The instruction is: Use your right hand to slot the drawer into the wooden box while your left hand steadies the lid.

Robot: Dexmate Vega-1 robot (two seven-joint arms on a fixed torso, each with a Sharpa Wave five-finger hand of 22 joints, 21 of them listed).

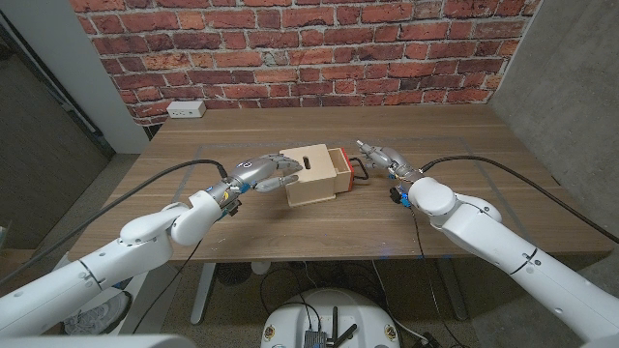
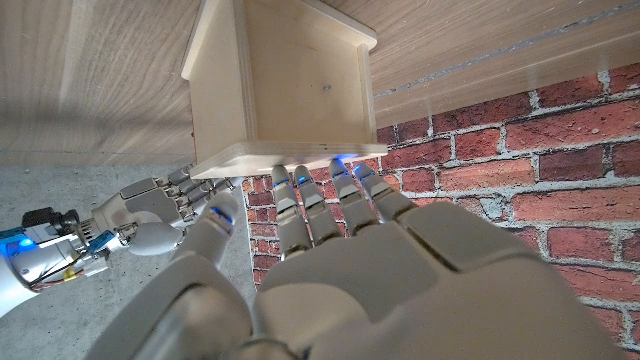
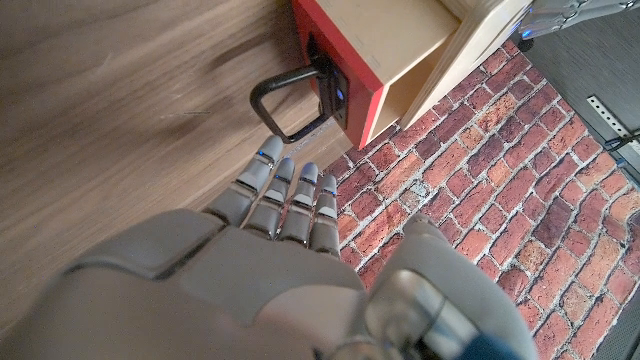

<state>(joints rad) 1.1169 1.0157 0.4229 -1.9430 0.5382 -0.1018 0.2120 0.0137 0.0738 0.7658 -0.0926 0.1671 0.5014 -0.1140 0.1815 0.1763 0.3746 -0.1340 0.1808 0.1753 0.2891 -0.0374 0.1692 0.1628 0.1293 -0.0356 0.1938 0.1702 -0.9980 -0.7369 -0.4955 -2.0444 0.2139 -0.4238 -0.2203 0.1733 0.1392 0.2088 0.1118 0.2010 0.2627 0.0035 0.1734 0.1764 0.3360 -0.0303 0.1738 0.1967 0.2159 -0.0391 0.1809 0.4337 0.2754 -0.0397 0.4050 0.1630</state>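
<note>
Presently, the left hand [image 1: 263, 174] rests its fingertips on the lid [image 1: 302, 159] of the wooden box [image 1: 311, 181] at mid-table [image 1: 193, 145], gripping nothing. The red-fronted drawer [image 1: 340, 166] projects from the box's right side, partly inserted. The right hand [image 1: 383, 157], fingers extended and empty, stands just beside the black handle [image 1: 359, 168]; the sliding axis runs leftward. No legible markings.

pale wooden box [image 1: 308, 177], red-fronted drawer [image 1: 342, 169], seemingly black handle [image 1: 360, 170]
</note>
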